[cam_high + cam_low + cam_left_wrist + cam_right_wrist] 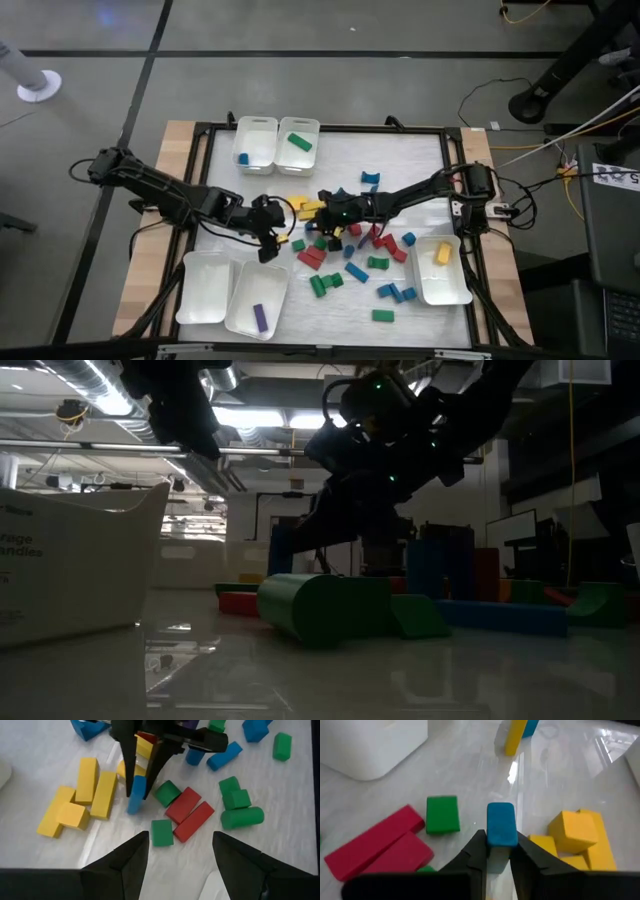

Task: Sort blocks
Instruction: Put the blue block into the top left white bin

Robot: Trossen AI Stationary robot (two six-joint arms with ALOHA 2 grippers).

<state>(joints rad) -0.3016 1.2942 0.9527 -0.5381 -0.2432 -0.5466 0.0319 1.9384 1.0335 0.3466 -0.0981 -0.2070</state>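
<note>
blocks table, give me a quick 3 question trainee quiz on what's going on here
1. True or false: the right end effector is shut on a blue block.
2. Which colour is the block in the right-hand tray? A red, B yellow, C purple.
3. Fill in: the left end effector is ____, holding nothing.

Key: 1 true; 2 B, the yellow block; 3 open.

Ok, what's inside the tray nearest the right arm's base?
White tray holds one yellow block lying near its top end; the rest of its floor looks bare. Whether anything sits under that block cannot be seen.
</note>
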